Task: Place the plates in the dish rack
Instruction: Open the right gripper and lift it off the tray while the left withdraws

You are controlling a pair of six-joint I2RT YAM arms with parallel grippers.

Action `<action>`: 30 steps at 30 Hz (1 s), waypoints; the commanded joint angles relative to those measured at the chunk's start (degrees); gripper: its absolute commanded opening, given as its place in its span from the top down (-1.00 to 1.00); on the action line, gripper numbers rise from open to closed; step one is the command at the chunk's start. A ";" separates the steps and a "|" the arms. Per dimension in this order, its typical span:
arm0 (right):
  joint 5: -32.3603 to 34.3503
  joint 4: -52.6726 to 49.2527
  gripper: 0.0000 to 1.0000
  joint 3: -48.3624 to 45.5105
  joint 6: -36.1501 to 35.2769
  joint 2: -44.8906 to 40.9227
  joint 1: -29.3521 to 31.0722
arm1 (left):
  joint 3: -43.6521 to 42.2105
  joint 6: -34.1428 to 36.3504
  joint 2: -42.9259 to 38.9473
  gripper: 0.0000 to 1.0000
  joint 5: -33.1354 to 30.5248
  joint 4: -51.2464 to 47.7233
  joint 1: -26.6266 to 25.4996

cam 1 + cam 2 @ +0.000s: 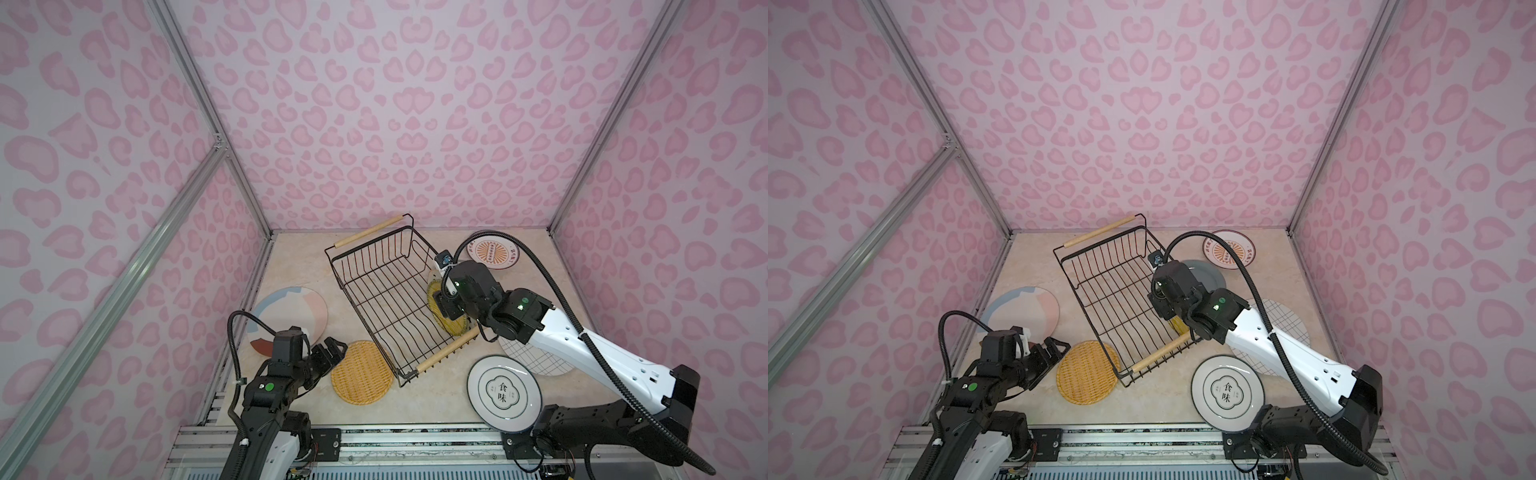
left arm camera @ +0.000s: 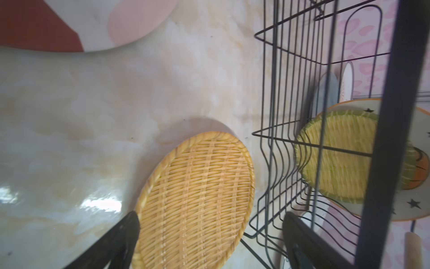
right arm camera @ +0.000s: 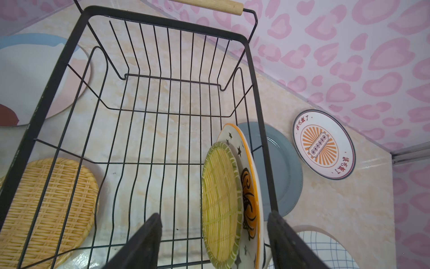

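In the black wire dish rack (image 3: 259,111), against its right wall, a green-rimmed woven plate (image 3: 221,198) and a star-patterned plate (image 3: 235,144) are stood on edge, straddled untouched by the released right gripper (image 3: 214,214). The left gripper (image 2: 209,215) is held spread wide and empty just left of a yellow woven plate (image 1: 361,372), which is laid flat on the table by the rack's near-left corner. Other plates (image 1: 503,392) are left flat around the rack.

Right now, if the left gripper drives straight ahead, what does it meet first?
Most likely the yellow woven plate lying flat beside the dish rack; the open left gripper faces its near rim.
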 commanded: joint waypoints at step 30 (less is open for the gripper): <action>-7.04 3.73 -0.94 -1.81 3.60 -1.26 0.12 | -10.54 -1.33 10.27 0.02 -0.75 12.67 -4.02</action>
